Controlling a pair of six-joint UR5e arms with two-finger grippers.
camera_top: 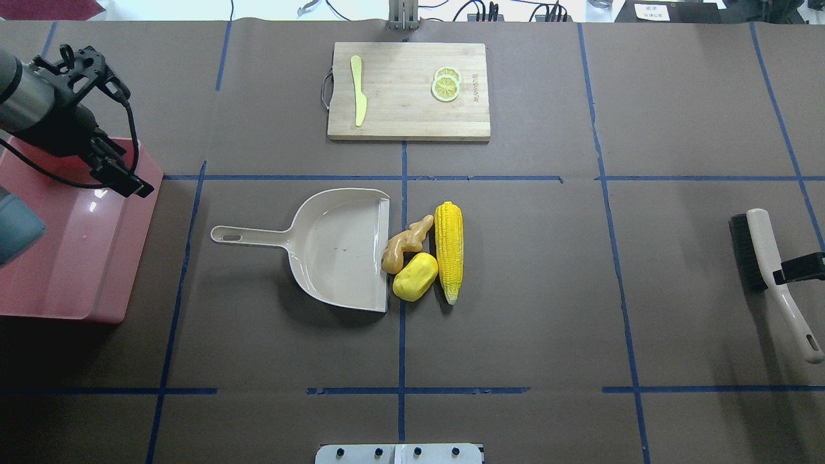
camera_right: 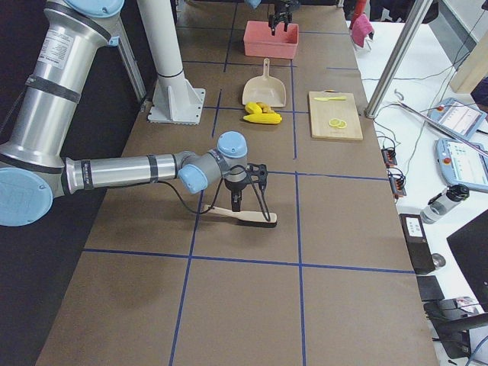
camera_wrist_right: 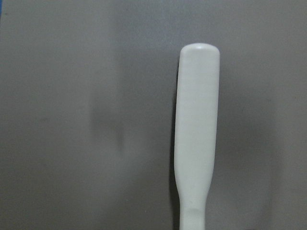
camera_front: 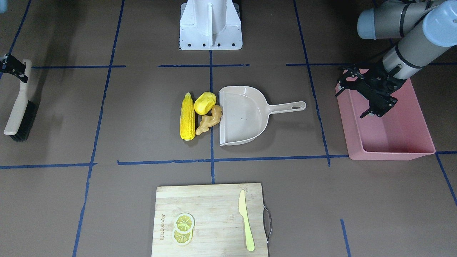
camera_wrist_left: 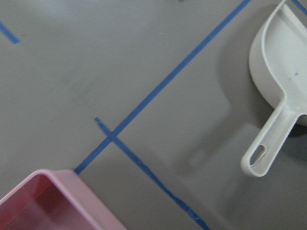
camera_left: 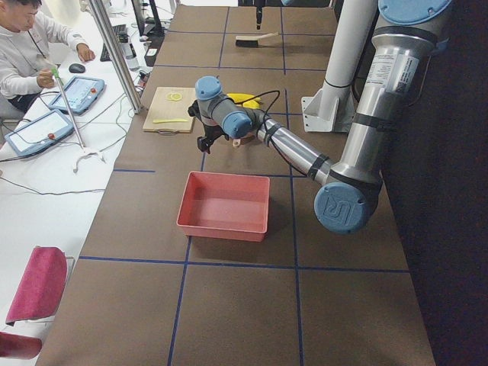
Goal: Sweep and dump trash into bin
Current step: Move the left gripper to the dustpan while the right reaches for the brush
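Our right tool (camera_top: 798, 268) hovers open above the brush (camera_top: 764, 248) handle; it does not pinch it. Left tool (camera_front: 373, 113) hangs spread and empty over the bin (camera_front: 392, 144). Trash (camera_front: 205, 103) lies bunched on the desk (camera_front: 321, 200) against the dustpan (camera_front: 246, 121) mouth, placed, we judge, for one sweep in.

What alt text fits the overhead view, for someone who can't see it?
A corn cob, potato piece and ginger root lie at the mouth of a beige dustpan; a pink bin sits left, a brush right.

The corn cob (camera_front: 187, 117) is yellow, the ginger root (camera_front: 210, 119) tan, the bin (camera_front: 391, 154) pink, the dustpan (camera_front: 242, 114) beige.
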